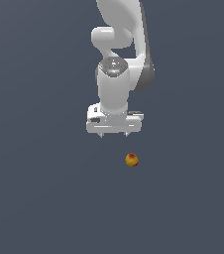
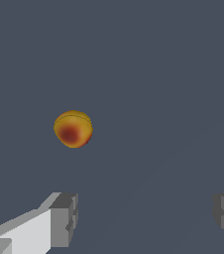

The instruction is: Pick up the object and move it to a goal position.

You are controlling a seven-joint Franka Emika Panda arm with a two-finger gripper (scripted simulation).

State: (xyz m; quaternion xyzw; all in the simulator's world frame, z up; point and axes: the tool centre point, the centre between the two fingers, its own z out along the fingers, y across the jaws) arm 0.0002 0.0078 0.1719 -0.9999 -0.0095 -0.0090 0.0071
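Note:
The object is a tiny round ball (image 1: 132, 159), yellow-orange with a red patch, lying on the flat grey surface. It also shows in the wrist view (image 2: 73, 129). My white gripper (image 1: 114, 135) hangs above the surface, a little to the exterior view's left of the ball and apart from it. Its jaws stand wide apart with nothing between them. In the wrist view the gripper (image 2: 146, 218) shows two grey fingertips (image 2: 64, 218), and the ball lies outside the gap between them.
The white arm (image 1: 118, 44) rises behind the gripper to the frame's top edge. The plain grey surface (image 1: 44, 198) spreads all around with no other object in view.

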